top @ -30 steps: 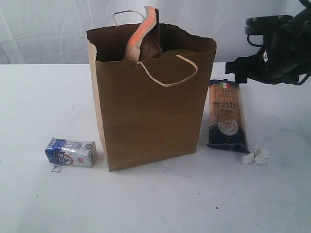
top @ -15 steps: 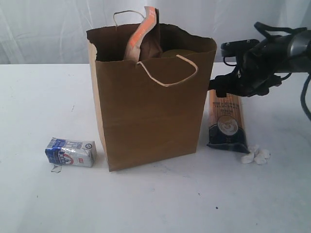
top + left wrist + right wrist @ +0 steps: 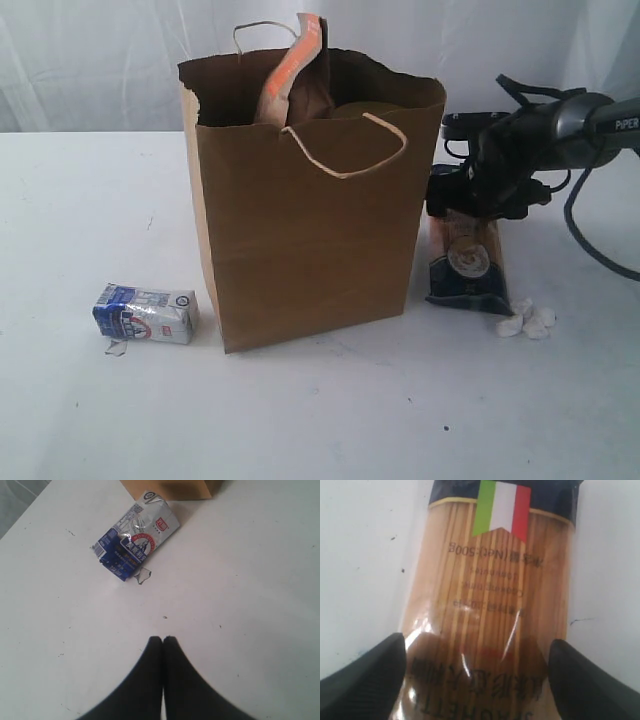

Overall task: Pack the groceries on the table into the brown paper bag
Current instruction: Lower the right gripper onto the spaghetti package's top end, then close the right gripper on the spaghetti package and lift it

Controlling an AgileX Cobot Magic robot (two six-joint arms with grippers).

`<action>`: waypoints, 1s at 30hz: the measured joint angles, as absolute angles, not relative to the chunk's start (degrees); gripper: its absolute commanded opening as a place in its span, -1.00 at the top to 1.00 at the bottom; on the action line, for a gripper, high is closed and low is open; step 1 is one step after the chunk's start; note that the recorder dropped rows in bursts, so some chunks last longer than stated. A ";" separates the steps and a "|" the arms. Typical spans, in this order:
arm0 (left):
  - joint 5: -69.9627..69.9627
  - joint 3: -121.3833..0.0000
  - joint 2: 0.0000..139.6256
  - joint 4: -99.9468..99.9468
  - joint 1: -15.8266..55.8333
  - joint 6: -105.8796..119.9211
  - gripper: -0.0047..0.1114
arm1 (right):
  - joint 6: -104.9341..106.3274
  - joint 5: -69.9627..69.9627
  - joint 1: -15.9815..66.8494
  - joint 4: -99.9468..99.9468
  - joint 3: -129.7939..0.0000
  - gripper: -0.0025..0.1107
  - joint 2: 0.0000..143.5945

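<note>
The brown paper bag (image 3: pixel 305 220) stands upright mid-table, with the brown pouch (image 3: pixel 300 80) poking out of its top and a rounded lid just visible inside. The long pasta packet (image 3: pixel 465 262) (image 3: pixel 490 595) lies flat to the right of the bag. My right gripper (image 3: pixel 460 205) (image 3: pixel 477 652) is low over the packet's far half, open, with a finger on each side of it. The small blue-white carton (image 3: pixel 146 313) (image 3: pixel 135 536) lies on its side left of the bag. My left gripper (image 3: pixel 162 640) is shut and empty, short of the carton.
A few small white lumps (image 3: pixel 528 321) lie by the near end of the pasta packet. A scrap of torn paper (image 3: pixel 144 575) sits beside the carton. The white table (image 3: pixel 330 420) stretches in front of the bag.
My right arm has come down and leftward from up at the right until its open gripper straddles the pasta packet. Bag, carton and packet have not moved.
</note>
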State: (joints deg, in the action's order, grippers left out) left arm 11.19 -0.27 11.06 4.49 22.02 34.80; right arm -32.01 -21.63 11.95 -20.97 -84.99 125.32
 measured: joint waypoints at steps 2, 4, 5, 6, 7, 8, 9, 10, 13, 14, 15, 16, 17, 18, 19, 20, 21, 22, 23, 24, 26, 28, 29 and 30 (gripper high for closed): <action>11.19 -0.27 11.06 4.49 22.02 34.80 0.92 | -32.01 -21.49 11.95 -20.50 -85.03 -0.32 125.53; 11.19 -0.27 11.06 4.49 22.02 34.80 0.92 | -31.74 -21.49 11.95 -20.15 -85.12 -0.32 125.59; 11.19 -0.27 11.06 4.49 22.02 34.80 0.92 | -31.45 -21.49 11.95 -20.15 -85.12 -0.33 125.59; 11.19 -0.27 11.06 4.49 22.02 34.80 0.92 | -31.12 -21.49 11.95 -20.15 -85.12 -0.37 125.68; 11.19 -0.27 11.06 4.49 22.02 34.80 0.92 | -30.71 -21.49 11.95 -20.15 -85.12 -0.41 125.68; 11.19 -0.27 11.06 4.49 22.02 34.80 0.92 | -30.59 -21.35 11.95 -20.15 -85.12 -0.48 125.68; 11.19 -0.27 11.06 4.49 22.02 34.80 0.92 | -30.44 -20.97 11.95 -20.15 -85.12 -0.54 125.79; 11.19 -0.27 11.06 4.49 22.02 34.80 0.92 | -30.44 -20.82 11.95 -20.26 -85.12 -0.60 125.82; 11.19 -0.27 11.06 4.49 22.02 34.80 0.92 | -30.33 -20.60 11.95 -20.38 -85.12 -0.72 126.16; 11.19 -0.27 11.06 4.49 22.02 34.80 0.92 | -30.33 -20.60 11.95 -20.38 -85.12 -0.73 126.25; 11.19 -0.27 11.06 4.49 22.02 34.80 0.92 | -30.33 -20.60 12.05 -20.38 -85.12 -0.74 126.38; 11.19 -0.27 11.06 4.49 22.02 34.80 0.92 | -30.59 -20.77 12.05 -20.38 -85.12 -0.74 126.38; 11.19 -0.27 11.06 4.49 22.02 34.80 0.92 | -30.91 -21.13 12.05 -20.38 -85.12 -0.74 126.38; 11.19 -0.27 11.06 4.49 22.02 34.80 0.92 | -31.60 -22.10 12.05 -20.38 -85.12 -0.74 126.38; 11.19 -0.27 11.06 4.49 22.02 34.80 0.92 | -32.22 -22.81 12.05 -20.38 -85.12 -0.74 126.38; 11.19 -0.27 11.06 4.49 22.02 34.80 0.92 | -33.03 -23.41 12.05 -20.38 -85.12 -0.74 126.47; 11.19 -0.27 11.06 4.49 22.02 34.80 0.92 | -33.56 -23.58 12.05 -20.38 -85.12 -0.74 126.47; 11.19 -0.27 11.06 4.49 22.02 34.80 0.92 | -33.77 -23.74 12.05 -20.50 -85.12 -0.74 126.47; 11.19 -0.27 11.06 4.49 22.02 34.80 0.92 | -33.91 -23.74 12.05 -20.59 -85.12 -0.74 126.47; 11.19 -0.27 11.06 4.49 22.02 34.80 0.92 | -34.05 -23.74 12.05 -20.59 -85.12 -0.74 126.47; 11.19 -0.27 11.06 4.49 22.02 34.80 0.92 | -34.17 -23.74 12.05 -20.59 -85.12 -0.74 126.47; 11.19 -0.27 11.06 4.49 22.02 34.80 0.92 | -34.29 -23.74 12.28 -20.59 -85.12 -0.73 126.47; 11.19 -0.27 11.06 4.49 22.02 34.80 0.92 | -34.29 -23.74 12.53 -20.26 -85.12 -0.71 126.50; 11.19 -0.27 11.06 4.49 22.02 34.80 0.92 | -34.29 -23.74 12.67 -20.01 -85.12 -0.66 126.60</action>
